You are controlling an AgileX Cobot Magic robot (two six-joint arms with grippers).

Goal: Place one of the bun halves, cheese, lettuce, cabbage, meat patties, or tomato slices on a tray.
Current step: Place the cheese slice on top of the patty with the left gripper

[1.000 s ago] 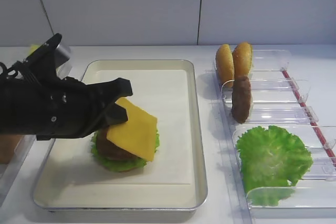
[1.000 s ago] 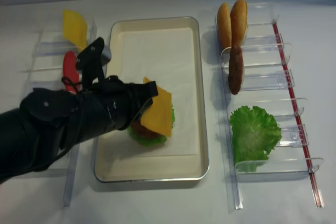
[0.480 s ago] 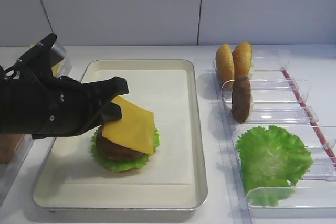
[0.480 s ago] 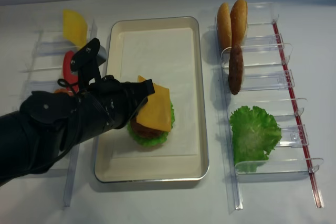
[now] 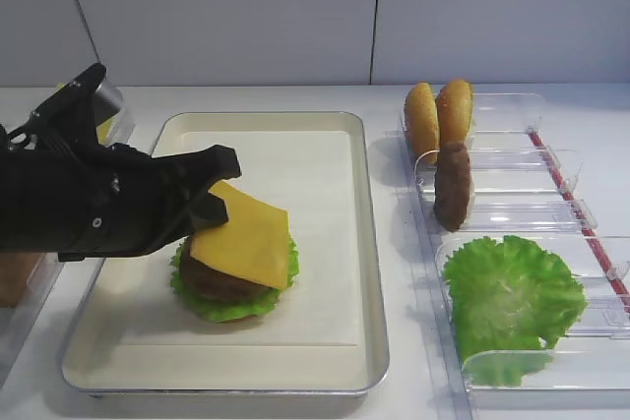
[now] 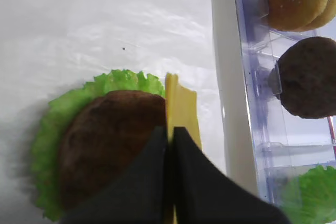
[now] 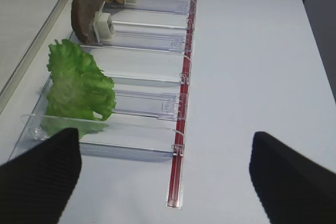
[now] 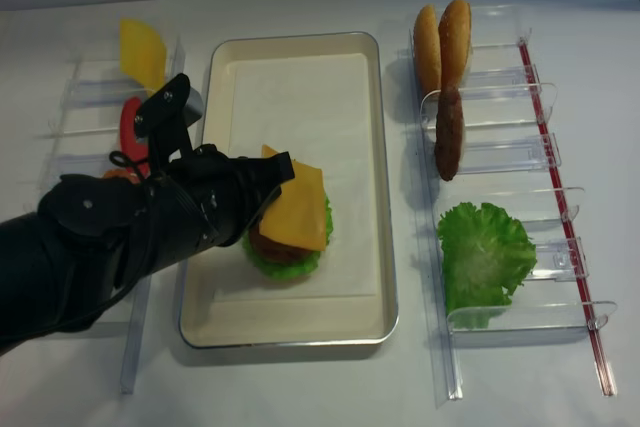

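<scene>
left gripper point(image 6: 170, 145) fingers point(image 6: 149, 156) pinched shut on the cheese point(image 5: 243, 242), gripping its left edge. the cheese is tilted: the far side rests on the patty point(image 5: 212, 277), the gripped edge is raised. in the left wrist view the slice is seen edge-on, clamped between the two dark fingers right over the patty.

stack sits in the front middle part of the tray point(image 5: 369, 272) on white paper: a frilly lettuce leaf point(image 5: 231, 307) at the bottom, patty on it, cheese covering the patty's right part. left arm reaches in over the tray's left rim.

right gripper point(image 7: 165, 174): fingers spread wide apart, holding nothing, hanging short of the clear bins' front end.

bins right of the tray, back to front: two bun halves point(image 5: 438, 115) standing on edge, a second patty point(image 5: 454, 184) standing on edge, loose lettuce point(image 5: 510, 294) draped across the front bin. red strip along the bins' right side.

left of the tray, seen in the overhead view: a paler yellow slice point(image 8: 142, 52) standing in a back bin, a tomato slice point(image 8: 131, 127) just in front of it, partly hidden behind the arm.
</scene>
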